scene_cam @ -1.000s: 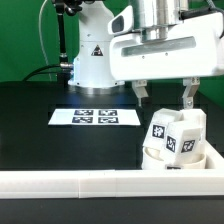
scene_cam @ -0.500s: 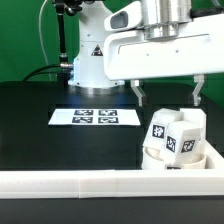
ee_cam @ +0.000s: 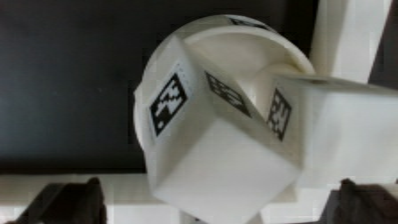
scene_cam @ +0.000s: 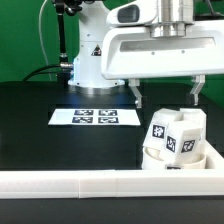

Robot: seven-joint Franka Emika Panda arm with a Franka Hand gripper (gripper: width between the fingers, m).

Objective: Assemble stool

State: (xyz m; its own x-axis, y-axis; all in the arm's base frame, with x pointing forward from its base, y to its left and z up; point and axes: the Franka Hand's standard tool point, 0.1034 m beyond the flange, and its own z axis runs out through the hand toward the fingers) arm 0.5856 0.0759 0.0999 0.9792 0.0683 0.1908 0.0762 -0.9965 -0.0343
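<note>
The stool's white parts stand clustered at the exterior view's right, by the rail's corner: tagged blocky legs [scene_cam: 177,134] rise from the low round seat [scene_cam: 160,160]. My gripper [scene_cam: 165,93] hangs open and empty just above them, one finger on each side, not touching. In the wrist view a tagged white leg [ee_cam: 222,120] fills the frame, with my dark fingertips [ee_cam: 71,200] wide apart on either side of it, gripping nothing.
The marker board [scene_cam: 95,117] lies flat on the black table at the exterior view's left of the stool parts. The long white L-shaped rail [scene_cam: 80,183] runs along the front edge and turns up at the right. The arm's base [scene_cam: 95,55] stands behind.
My gripper has turned in place above the stool parts, staying open. The parts have not moved.
</note>
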